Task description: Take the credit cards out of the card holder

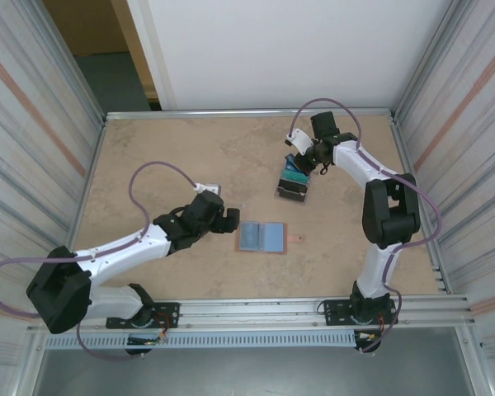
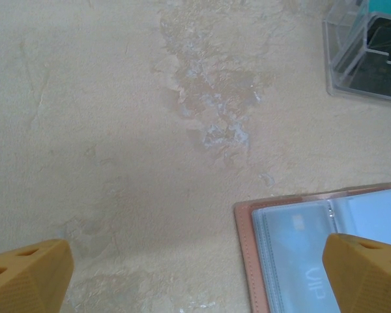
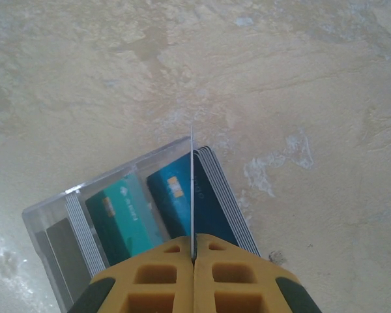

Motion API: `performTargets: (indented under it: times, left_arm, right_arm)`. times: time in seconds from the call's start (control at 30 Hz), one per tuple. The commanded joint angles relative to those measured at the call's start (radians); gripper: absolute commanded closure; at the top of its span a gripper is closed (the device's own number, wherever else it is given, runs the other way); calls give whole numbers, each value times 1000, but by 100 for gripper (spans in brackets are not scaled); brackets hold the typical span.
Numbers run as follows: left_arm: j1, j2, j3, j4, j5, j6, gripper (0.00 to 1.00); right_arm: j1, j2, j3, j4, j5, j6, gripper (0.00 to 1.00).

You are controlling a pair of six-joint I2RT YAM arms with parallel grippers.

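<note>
Right wrist view: right gripper clenched on an edge-on credit card above clear box. Left wrist view: left gripper released; open card holder lower right.

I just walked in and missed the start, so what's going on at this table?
The right pincer is shut on a thin card, held edge-on above the clear box of cards. The left pincer hangs open beside the pink card holder, which lies open on the table with light-blue cards in its sleeves. So not every card is out yet.
</note>
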Motion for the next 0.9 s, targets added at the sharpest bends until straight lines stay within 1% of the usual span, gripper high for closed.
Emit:
performTargets:
  times: [0.0,0.27,0.67,0.87]
  left_arm:
    - [10,-39,-11,26,9,-14,1]
    - [11,-37,-4,31,15,-10,1]
    - [13,-22,8,31,18,0,1]
    - [13,-16,11,35,23,5,1]
  right_arm:
    - [2,31,27,-36,20,-28,100]
    - [8,58,43,-64,-8,-23,100]
    - [32,110,91,-114,-113,11,100]
    - [58,118,109,-109,-122,42,100]
